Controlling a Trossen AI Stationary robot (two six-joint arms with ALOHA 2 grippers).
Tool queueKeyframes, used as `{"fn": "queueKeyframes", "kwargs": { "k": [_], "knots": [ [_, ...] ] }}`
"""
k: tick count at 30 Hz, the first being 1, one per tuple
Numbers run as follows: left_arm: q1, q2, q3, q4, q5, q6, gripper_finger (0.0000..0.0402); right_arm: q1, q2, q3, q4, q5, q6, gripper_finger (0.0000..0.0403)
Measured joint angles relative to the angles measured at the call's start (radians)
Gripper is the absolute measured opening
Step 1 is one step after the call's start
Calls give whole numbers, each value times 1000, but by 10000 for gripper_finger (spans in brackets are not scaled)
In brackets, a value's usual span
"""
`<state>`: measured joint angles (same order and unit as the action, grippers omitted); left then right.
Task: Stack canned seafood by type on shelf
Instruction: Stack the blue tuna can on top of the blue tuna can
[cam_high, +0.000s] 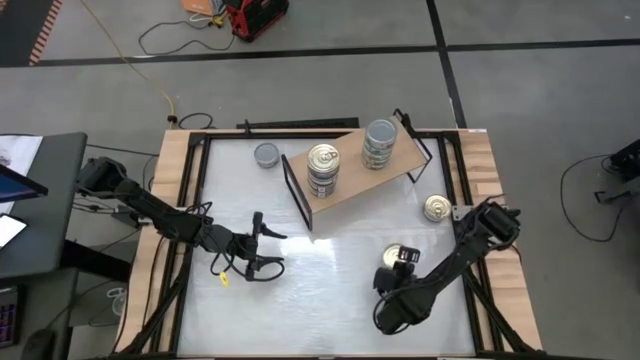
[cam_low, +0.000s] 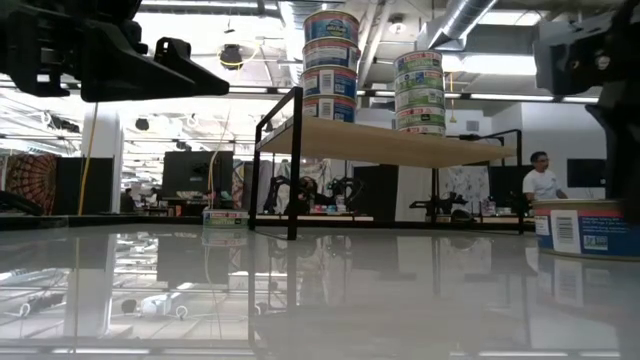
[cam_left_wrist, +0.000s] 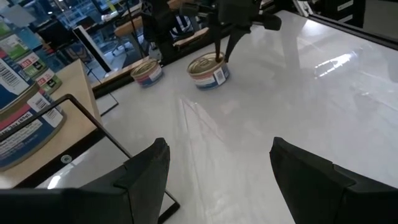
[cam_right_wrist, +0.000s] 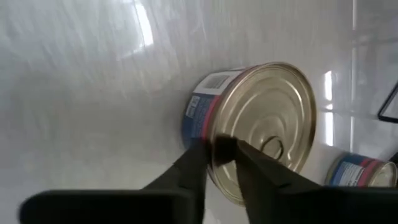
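Left gripper (cam_high: 268, 250) hovers well above the bare white surface (cam_high: 340, 290) left of centre, jaws spread, holding nothing; it seems to be waiting. Up-left of the shelf (cam_high: 350, 186) one grey-topped tin (cam_high: 266, 155) sits alone on the surface, not yet shelved. On the shelf two stacks stand: the left stack (cam_high: 322, 170) with a gold lid on top, four tins high in the low view, and the right stack (cam_high: 379, 143) grey-topped, about the same count but I cannot tell for sure. Further right, right gripper (cam_high: 399, 259) is down on a gold-lid tin (cam_high: 398, 257) on the surface, jaws closing at the lid edge, nearly pressed together, as the right wrist view shows. Another gold-lid tin (cam_high: 437, 208) lies just right of the shelf near the surface edge. Judgement: task mostly done, three tins left off the shelf, one of them now being picked.
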<state>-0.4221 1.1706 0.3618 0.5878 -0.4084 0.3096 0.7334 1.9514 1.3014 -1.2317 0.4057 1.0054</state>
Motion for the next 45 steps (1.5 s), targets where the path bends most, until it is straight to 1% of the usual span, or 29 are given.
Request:
{"fn": "queueKeyframes", "kwargs": {
  "k": [3,6,9,14,18,21,25,28,30,33,36,39,42,45],
  "knots": [
    [0,0,0,0,0,0,264,8,-2,-1,44,5,-7,73],
    [0,0,0,0,0,-1,264,14,-4,0,86,17,-15,63],
    [0,0,0,0,0,-2,264,15,-4,0,89,17,10,62],
    [0,0,0,0,0,-8,264,15,-15,13,73,37,101,61],
    [0,0,0,1,1,-9,264,14,-101,33,87,48,135,64],
    [0,0,0,1,14,-10,264,11,-184,21,75,51,201,89],
    [0,0,0,2,38,-11,264,-4,-298,-35,60,57,274,150],
    [0,0,0,3,37,-11,264,-31,-362,-101,79,54,248,192],
    [0,0,0,3,37,-11,264,-64,-409,-151,113,17,207,202],
    [0,0,0,2,37,-11,264,-120,-481,-242,210,-33,149,195],
    [0,0,0,2,37,-9,264,-174,-539,-327,292,-80,91,172],
    [0,0,0,2,37,-4,264,-227,-593,-397,369,-150,44,145],
    [0,0,0,1,37,-3,264,-269,-620,-451,430,-220,8,121],
    [0,0,0,2,37,4,264,-303,-632,-484,452,-260,-21,106]
  ]
}}
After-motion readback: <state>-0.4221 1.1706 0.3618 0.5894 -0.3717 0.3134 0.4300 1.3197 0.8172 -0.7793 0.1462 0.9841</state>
